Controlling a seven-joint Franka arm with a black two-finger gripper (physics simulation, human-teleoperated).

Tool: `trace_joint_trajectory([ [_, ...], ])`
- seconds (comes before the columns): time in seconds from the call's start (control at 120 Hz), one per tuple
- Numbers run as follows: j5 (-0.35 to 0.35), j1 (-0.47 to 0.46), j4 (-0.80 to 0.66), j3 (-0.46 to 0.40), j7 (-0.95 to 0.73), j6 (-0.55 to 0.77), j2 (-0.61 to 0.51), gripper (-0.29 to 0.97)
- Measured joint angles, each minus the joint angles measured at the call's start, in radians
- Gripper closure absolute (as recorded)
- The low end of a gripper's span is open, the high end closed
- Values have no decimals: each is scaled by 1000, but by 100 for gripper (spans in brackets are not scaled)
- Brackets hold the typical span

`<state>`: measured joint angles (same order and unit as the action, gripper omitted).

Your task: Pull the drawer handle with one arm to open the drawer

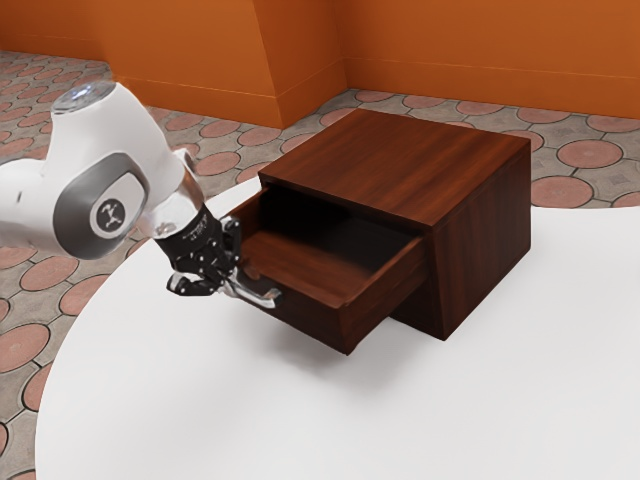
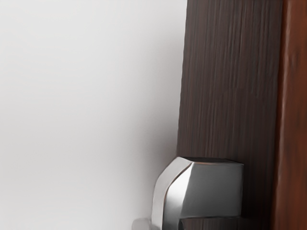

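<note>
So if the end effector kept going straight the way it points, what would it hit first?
Probably the silver handle right at the end effector, then the drawer front behind it; depth is unclear.

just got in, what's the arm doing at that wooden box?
The Franka arm has its gripper at the silver handle on the front of the drawer. The drawer stands partly pulled out of the dark wood cabinet, its inside open to view. The cabinet sits on the white table. Whether the gripper is clamped on the handle cannot be told.
</note>
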<state>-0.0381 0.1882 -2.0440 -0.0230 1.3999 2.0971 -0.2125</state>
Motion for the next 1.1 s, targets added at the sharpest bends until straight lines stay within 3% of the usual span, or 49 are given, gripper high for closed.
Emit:
trace_joint_trajectory([
  [0.375,1,14,-115,0,9,-4,-120,78],
  [0.533,1,18,-114,-2,7,3,-139,41],
  [0.642,6,16,-93,-7,5,6,-155,24],
  [0.792,6,4,48,-79,4,-8,-129,11],
  [0.925,14,-40,406,-145,5,-199,13,6],
  [1.008,21,-131,453,-149,20,-297,41,4],
  [1.1,34,-231,451,-91,37,-367,57,2],
])
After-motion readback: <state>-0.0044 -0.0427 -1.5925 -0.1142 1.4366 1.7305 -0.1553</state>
